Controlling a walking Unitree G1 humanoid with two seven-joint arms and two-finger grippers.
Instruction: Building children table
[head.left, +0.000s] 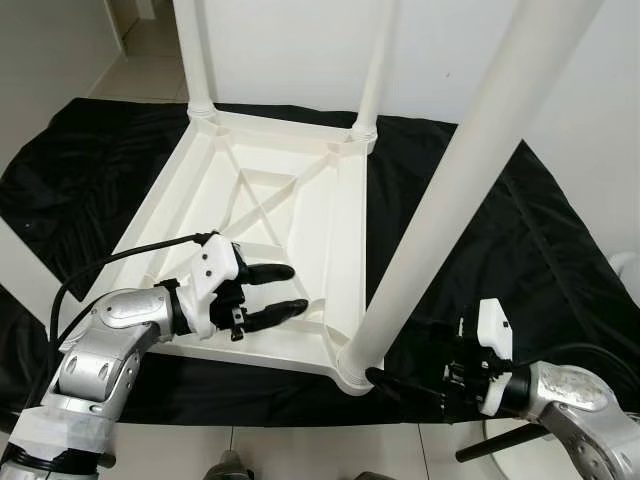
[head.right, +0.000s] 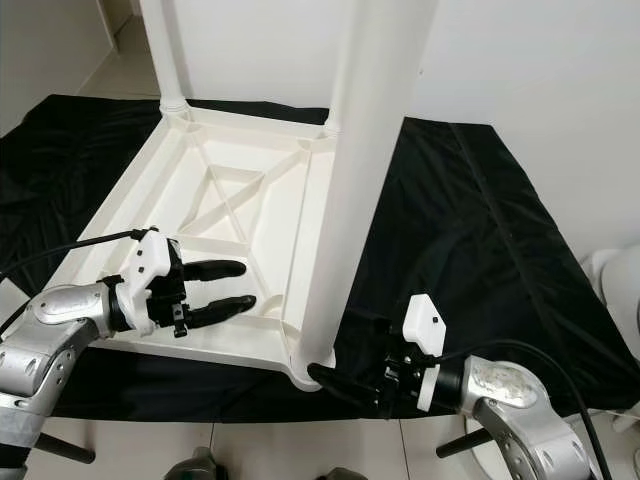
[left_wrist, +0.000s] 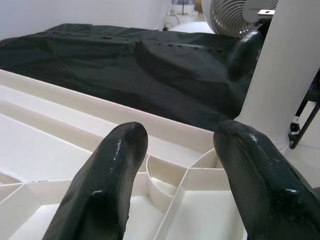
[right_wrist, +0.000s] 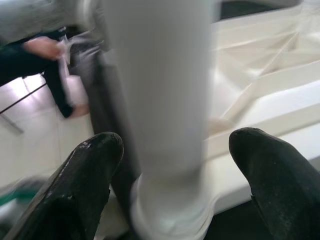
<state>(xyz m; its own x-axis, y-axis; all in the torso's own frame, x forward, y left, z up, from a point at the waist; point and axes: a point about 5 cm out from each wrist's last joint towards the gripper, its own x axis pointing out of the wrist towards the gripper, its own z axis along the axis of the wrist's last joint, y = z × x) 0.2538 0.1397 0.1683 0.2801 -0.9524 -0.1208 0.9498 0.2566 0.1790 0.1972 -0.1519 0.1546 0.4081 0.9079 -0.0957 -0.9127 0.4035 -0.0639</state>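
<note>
Black cloth (head.left: 520, 240) is lying spread over a table, carrying the whole job. White plastic table top (head.left: 262, 215) is lying upside down on it, ribbed underside with diagonal cross braces facing up, long axis running away from the robot toward the wall. Legs are standing upright in corner sockets: two far ones (head.left: 195, 50), two near ones. Left gripper (head.left: 268, 293) is hovering over the near ribs, fingers apart, holding nothing. Right gripper (head.right: 345, 385) is sitting at the near right leg's base, fingers spread either side of it.
</note>
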